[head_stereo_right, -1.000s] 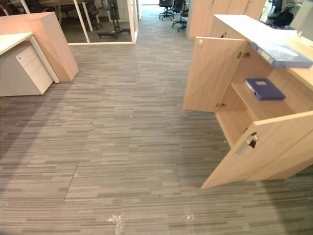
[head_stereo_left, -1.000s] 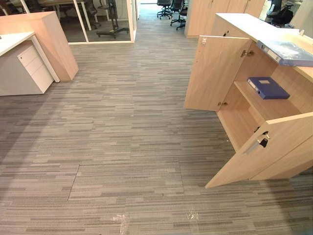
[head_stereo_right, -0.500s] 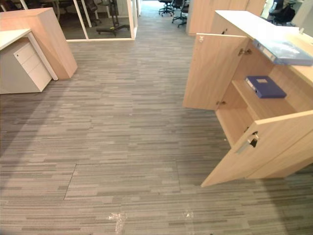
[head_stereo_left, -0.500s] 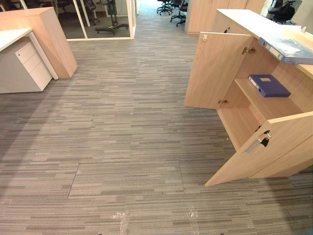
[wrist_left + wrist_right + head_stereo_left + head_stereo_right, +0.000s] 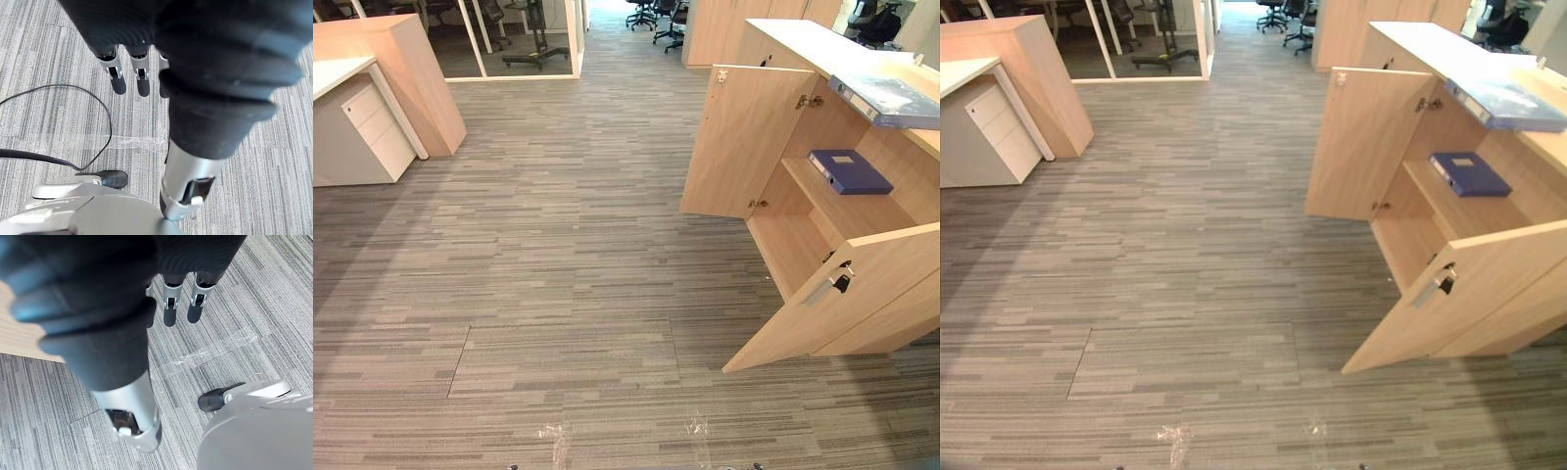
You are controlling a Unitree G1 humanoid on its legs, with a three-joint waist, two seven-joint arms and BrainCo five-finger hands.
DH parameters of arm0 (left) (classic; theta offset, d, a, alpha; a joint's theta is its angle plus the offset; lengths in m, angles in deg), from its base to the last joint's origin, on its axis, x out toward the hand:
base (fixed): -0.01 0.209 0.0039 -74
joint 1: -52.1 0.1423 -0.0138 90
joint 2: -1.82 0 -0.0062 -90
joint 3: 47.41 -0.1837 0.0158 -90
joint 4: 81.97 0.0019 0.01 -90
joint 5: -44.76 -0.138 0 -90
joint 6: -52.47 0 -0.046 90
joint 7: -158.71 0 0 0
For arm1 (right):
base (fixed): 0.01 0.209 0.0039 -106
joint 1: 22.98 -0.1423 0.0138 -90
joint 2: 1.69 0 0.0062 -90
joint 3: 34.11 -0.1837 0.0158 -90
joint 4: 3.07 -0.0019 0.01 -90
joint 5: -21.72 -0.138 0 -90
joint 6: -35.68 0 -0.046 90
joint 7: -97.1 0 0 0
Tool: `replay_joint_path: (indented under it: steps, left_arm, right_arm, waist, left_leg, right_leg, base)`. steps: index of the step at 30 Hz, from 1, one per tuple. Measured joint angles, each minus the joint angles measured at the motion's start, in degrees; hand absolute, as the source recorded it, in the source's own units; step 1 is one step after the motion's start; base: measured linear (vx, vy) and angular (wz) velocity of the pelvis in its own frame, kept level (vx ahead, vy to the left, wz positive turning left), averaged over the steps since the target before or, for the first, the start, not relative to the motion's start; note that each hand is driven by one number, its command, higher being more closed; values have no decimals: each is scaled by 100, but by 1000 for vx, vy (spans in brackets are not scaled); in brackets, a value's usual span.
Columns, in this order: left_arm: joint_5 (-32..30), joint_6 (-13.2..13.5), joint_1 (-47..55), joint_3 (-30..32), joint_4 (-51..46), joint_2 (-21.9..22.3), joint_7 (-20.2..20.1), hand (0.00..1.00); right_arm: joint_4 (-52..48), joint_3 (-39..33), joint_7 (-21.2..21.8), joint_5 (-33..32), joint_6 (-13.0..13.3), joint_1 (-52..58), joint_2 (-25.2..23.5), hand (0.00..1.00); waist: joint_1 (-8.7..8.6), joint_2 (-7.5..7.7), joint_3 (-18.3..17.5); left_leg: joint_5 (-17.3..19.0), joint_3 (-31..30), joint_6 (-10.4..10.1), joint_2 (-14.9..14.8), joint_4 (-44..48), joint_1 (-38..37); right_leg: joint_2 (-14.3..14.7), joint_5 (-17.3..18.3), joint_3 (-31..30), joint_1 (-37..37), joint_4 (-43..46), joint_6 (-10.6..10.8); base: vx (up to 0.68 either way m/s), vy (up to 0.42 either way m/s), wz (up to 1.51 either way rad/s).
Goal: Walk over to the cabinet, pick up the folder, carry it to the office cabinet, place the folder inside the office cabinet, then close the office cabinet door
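1. Grey striped carpet-tile floor (image 5: 558, 245): short flat pile, thin bands in light and dark grey, seams of square tiles showing.
2. Light wood-laminate office cabinet (image 5: 803, 250) at robot's right, smooth matte boards w/ a pale flat top. Both doors stand open: far door (image 5: 739, 142) swung toward the room, near door (image 5: 862, 294) angled out, w/ small metal bar handle (image 5: 824, 287).
3. White drawer pedestal (image 5: 367, 137) far left, boxy, plain fronts, next to a tall wood-laminate partition (image 5: 406, 78).
4. Pale blue-grey translucent folder (image 5: 891, 98): flat, glossy plastic, lies on cabinet top, one end overhanging the opening.
5. Dark blue rectangular folder (image 5: 849, 170): stiff, flat box-file shape w/ thick spine and small pale label; lies flat on the middle shelf inside the cabinet, apart from both hands.
6. Left hand (image 5: 205, 112): fingers (image 5: 119, 81) straight, hanging over carpet, holding nothing.
7. Right hand (image 5: 107, 333): fingers (image 5: 169, 308) likewise straight, nothing in it.
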State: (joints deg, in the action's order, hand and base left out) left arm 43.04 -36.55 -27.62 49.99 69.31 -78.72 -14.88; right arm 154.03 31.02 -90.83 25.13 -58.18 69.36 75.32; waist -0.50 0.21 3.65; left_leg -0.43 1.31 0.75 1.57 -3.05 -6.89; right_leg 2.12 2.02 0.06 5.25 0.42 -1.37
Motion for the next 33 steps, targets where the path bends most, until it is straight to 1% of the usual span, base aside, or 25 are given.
replay_joint_path:
  steps: [8,18,19,20,21,22,23,24,25,26,27,28,29,30,31,32,33]
  left_arm:
    - [-91,3,-2,-2,-4,-1,39,0]
    - [-114,1,2,51,-10,-23,142,0]
    - [-115,-1,-1,144,-27,-17,151,0]
    - [-108,-12,0,309,-147,11,154,0]
    - [-101,-17,6,390,-244,32,155,0]
    - [-98,-22,12,573,-422,83,155,0]
    - [-96,-37,12,776,-583,166,155,0]
    - [-93,-42,18,850,-658,207,157,0]
    - [-85,-53,51,919,-812,258,172,0]
    - [-86,-55,70,921,-868,267,180,0]
    - [-84,-55,83,924,-951,301,236,0]
    - [-78,-55,96,925,-1011,317,267,0]
    - [-70,-52,116,929,-1079,330,296,0]
    - [-66,-54,129,929,-1128,344,309,0]
    - [-45,-54,128,928,-1131,349,309,0]
    - [-37,-54,129,926,-1131,354,309,0]
    - [4,-52,137,923,-1130,353,309,0]
  right_arm:
    - [0,0,0,-6,0,0,-7,0]
    - [-1,-6,-7,-79,0,10,-48,0]
    - [-14,-8,-10,-149,5,4,-78,0]
    - [-111,-5,-14,-228,16,0,-121,0]
    - [-180,-1,-16,-228,20,3,-141,0]
    - [-293,19,-17,-232,37,7,-173,0]
    - [-397,32,-17,-233,41,20,-197,0]
    - [-429,35,-17,-237,45,43,-200,0]
    - [-459,67,-25,-276,50,76,-199,0]
    - [-466,142,-37,-299,48,82,-193,0]
    - [-543,148,-40,-340,49,126,-199,0]
    - [-582,148,-40,-346,51,144,-209,0]
    - [-621,149,-40,-378,52,162,-223,0]
    - [-667,142,-41,-423,53,174,-233,0]
    - [-680,135,-43,-447,55,170,-234,0]
    - [-685,131,-48,-452,60,178,-233,0]
    - [-687,128,-57,-456,69,204,-239,0]
  waist:
    - [5,11,7]
    - [2,76,51]
    - [0,107,104]
    - [1,116,226]
    - [7,140,320]
    - [47,165,472]
    - [67,194,524]
    - [77,195,563]
    - [131,181,598]
    - [133,192,603]
    - [144,182,602]
    - [159,181,600]
    - [170,189,605]
    - [187,189,604]
    - [195,190,599]
    - [192,181,592]
    - [200,149,558]
  left_leg:
    - [0,-4,0,0,-1,0]
    - [0,-89,-1,6,15,83]
    - [106,-87,-36,6,218,158]
    - [398,-85,-99,-3,805,363]
    - [570,-76,-160,-18,1191,496]
    - [848,-31,-319,-57,2134,872]
    - [951,106,-410,-140,3248,1407]
    - [951,208,-408,-208,3777,1665]
    - [1171,383,-256,-455,4698,2114]
    - [1252,434,-265,-554,4794,2226]
    - [1315,485,-272,-717,4611,2366]
    - [1313,484,-274,-768,4372,2397]
    - [1288,474,-286,-815,3872,2399]
    - [1185,458,-329,-817,3114,2404]
    - [951,456,-361,-798,2347,2387]
    - [798,446,-401,-799,2033,2373]
    - [288,586,-493,-751,1885,2294]
  right_leg:
    - [0,1,2,1,-1,0]
    - [-9,19,124,-29,-19,1]
    - [-17,74,123,-29,52,-8]
    - [-27,177,128,-49,235,-27]
    - [-28,243,138,-50,339,-52]
    - [-27,416,150,-53,501,-98]
    - [-14,500,150,-28,577,-180]
    - [-10,524,146,6,609,-206]
    - [14,583,150,93,666,-278]
    - [6,607,146,138,671,-266]
    - [-29,649,134,188,673,-209]
    - [-61,677,116,190,693,-168]
    - [-125,725,82,200,699,-106]
    - [-255,805,23,212,701,-36]
    - [-421,881,-37,188,703,90]
    - [-490,934,-69,185,707,169]
    - [-650,1065,-143,205,712,343]
  base:
    - [0,0,0]
    - [1,0,5]
    - [11,-4,8]
    - [-1,-6,7]
    - [-41,-12,5]
    - [-78,-19,2]
    - [-62,-20,0]
    - [0,0,0]
    - [43,-7,-5]
    - [122,15,-4]
    - [116,41,-5]
    - [156,70,-9]
    - [178,126,-12]
    - [270,208,-19]
    - [292,239,-18]
    - [308,287,-17]
    - [328,338,-21]
